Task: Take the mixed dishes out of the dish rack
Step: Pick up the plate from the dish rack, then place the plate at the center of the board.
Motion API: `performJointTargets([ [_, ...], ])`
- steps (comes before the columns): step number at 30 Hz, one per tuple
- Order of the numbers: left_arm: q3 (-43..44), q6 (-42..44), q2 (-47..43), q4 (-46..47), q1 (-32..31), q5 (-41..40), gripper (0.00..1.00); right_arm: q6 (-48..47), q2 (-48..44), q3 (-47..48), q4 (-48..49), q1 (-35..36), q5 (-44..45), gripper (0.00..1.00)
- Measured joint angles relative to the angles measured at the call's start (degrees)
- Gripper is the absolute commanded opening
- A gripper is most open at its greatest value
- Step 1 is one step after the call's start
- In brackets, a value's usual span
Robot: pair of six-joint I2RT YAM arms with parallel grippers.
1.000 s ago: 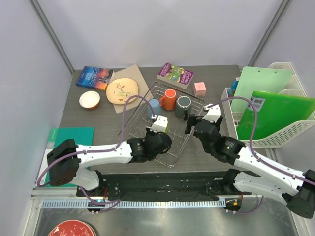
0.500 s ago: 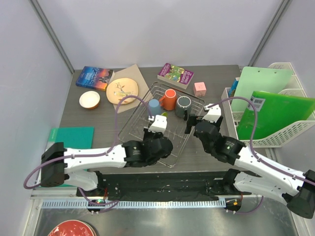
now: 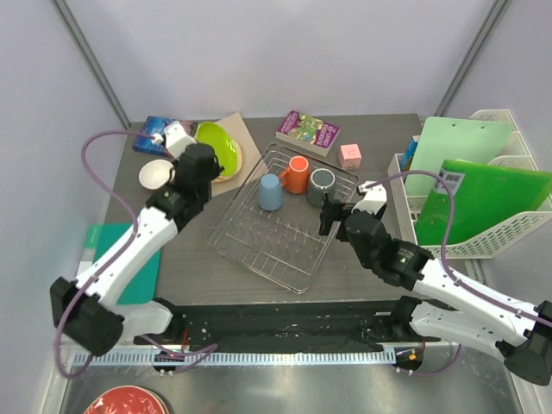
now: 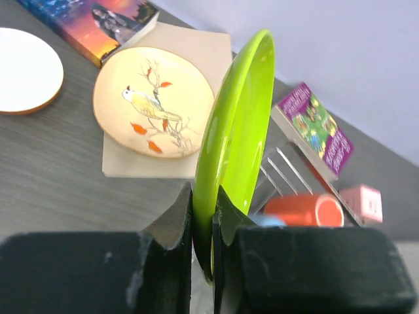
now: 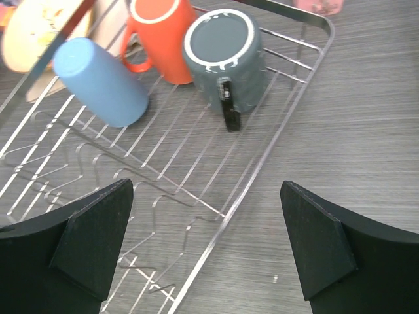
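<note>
Dark wood-grain table (image 3: 392, 129). Back left corner: a book with a blue cover (image 3: 151, 138), and just beside it a tan square mat (image 3: 244, 131) lying flat. Further along the back edge, a purple book (image 3: 308, 132), then a little pink box (image 3: 350, 155) near it, not touching. Teal mat (image 3: 108, 237) flat at the left edge. Off to the right, a white plastic basket (image 3: 504, 244) stuffed with a bright green folder (image 3: 500, 194) and a paler green clipboard (image 3: 457, 147), both standing up. Down front, off the table, a red bowl (image 3: 125, 403), partly cut off.
</note>
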Motion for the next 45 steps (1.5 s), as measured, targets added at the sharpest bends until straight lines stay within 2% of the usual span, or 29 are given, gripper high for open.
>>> performJointTargets([
  [2,3.4,-1.7,5.1,0.6,5.6,4.7,0.00,0.0,0.0,0.0,0.9,0.0,-1.3,0.99],
  [6,15.5,-4.6,21.2,1.4,15.4,18.5,0.00,0.1,0.0,0.0,2.3,0.0,-3.9,0.99],
  [11,26.8,-5.6,35.4,2.4,21.0,29.1,0.00,-0.5,-0.9,0.0,3.1,0.0,-4.8,0.99],
  [17,29.9,-8.6,43.4,4.9,27.3,39.3,0.00,-2.3,-3.8,0.0,3.8,0.0,-4.2,0.99],
  [23,32.8,-8.9,49.7,4.5,30.4,40.9,0.00,-3.6,-3.7,0.0,3.9,0.0,-3.3,0.99],
  [32,35.3,-9.3,56.0,1.7,30.5,42.3,0.01,-4.2,-1.5,0.0,4.0,0.0,-2.3,0.99],
  [36,36.5,-9.1,56.3,0.7,30.9,42.2,0.13,-4.4,-1.3,0.0,4.0,0.0,-2.0,0.99],
  [43,35.1,-9.2,56.3,-0.2,31.6,42.2,0.22,-4.4,-1.1,0.0,4.0,0.0,-1.8,0.99],
  [45,33.6,-9.1,55.8,-0.4,31.9,42.1,0.31,-4.4,-1.0,0.0,4.0,0.0,-1.8,0.99],
])
